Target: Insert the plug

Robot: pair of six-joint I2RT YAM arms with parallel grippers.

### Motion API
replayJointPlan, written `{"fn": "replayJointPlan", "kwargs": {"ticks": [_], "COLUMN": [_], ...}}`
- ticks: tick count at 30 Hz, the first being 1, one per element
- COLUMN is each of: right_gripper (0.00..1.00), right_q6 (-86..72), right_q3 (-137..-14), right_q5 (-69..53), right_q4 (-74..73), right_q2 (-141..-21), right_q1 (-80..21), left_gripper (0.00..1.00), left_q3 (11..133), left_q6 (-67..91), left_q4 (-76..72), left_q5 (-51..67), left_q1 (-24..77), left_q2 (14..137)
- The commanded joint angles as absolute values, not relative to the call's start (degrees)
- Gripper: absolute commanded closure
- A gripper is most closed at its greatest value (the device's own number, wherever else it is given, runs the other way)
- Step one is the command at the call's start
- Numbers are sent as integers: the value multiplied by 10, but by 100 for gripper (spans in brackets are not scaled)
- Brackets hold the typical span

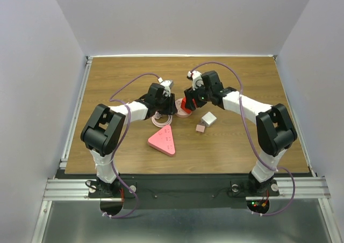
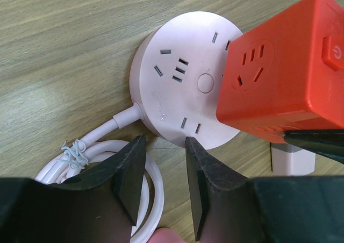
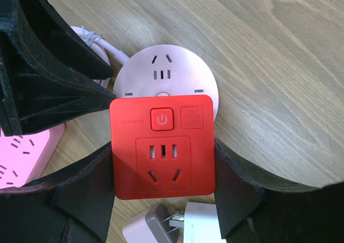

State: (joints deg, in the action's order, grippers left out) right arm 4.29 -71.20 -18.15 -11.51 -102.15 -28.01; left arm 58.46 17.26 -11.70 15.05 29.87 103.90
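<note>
the right jaws are clenched on the red plug (image 3: pixel 162 146), one on each side of it. the plug hangs just above the round pink socket (image 2: pixel 177 87), over its edge, and i cannot tell if they touch. the socket lies flat on the bench (image 1: pixel 258 81). the left jaws stand just beside the socket, over its white cable (image 2: pixel 110 127), released, with a narrow gap and nothing between them. a pink triangle socket (image 1: pixel 163 141) lies near the round one, toward the arm bases.
</note>
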Motion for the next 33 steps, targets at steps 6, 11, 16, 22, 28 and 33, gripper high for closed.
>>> {"fn": "replayJointPlan", "kwargs": {"ticks": [6, 11, 16, 22, 28, 33], "right_gripper": [100, 100, 100, 100, 100, 100], "right_q6": [68, 73, 78, 70, 56, 43], "right_q3": [-721, -709, -708, -685, -665, -642], "right_q5": [-131, -109, -89, -72, -53, -30], "right_q4": [-84, -85, -85, -85, -84, -85], "right_q2": [-1020, -1022, -1030, -1030, -1036, -1032], "right_q1": [-295, -303, -315, -318, -323, -331], "left_gripper": [55, 56, 57, 60, 62, 62], "left_q3": [589, 591, 595, 601, 601, 606], "left_q6": [169, 170, 170, 170, 171, 172], "left_q4": [-117, -116, -116, -116, -116, -116], "left_q5": [164, 168, 171, 177, 178, 182], "left_q1": [292, 288, 287, 285, 282, 280], "left_q2": [1049, 1053, 1056, 1063, 1063, 1068]}}
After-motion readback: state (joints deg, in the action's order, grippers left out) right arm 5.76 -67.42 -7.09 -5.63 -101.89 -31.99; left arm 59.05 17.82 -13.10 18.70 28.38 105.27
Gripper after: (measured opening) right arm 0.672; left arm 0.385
